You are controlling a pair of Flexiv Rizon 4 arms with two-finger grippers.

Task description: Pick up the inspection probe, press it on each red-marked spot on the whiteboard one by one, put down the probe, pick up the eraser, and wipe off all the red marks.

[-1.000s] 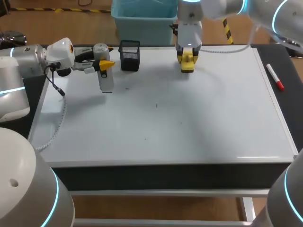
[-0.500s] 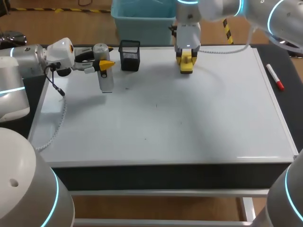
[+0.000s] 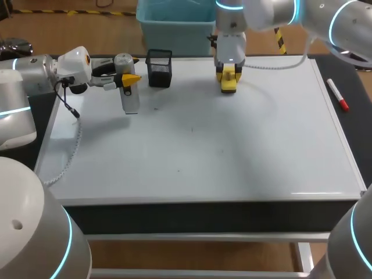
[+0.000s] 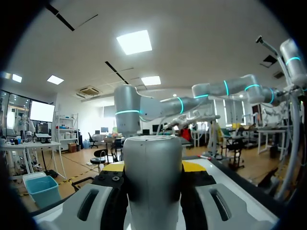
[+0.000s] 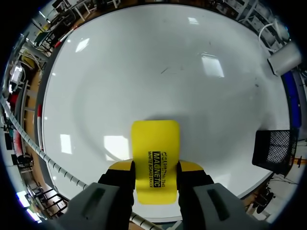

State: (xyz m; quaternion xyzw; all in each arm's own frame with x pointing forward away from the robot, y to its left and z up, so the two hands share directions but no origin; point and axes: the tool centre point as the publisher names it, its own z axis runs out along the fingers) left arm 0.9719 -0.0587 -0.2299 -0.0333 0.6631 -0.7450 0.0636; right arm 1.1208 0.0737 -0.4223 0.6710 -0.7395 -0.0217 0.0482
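The yellow eraser (image 5: 156, 158) is a smooth, flat block with rounded corners. It sits clamped between the right gripper's (image 3: 229, 74) fingers near the far edge of the glossy whiteboard (image 3: 232, 151). The inspection probe (image 3: 129, 99), one grey cylinder with a rounded cap, is upright at the board's far left, with the left gripper (image 3: 129, 80) closed on it from both sides. Between the two, just beside the probe, stands a single black mesh cup (image 3: 159, 68) — what it holds cannot be told. One white marker (image 3: 337, 94) with a red end lies on the dark table (image 3: 357, 116) right of the board.
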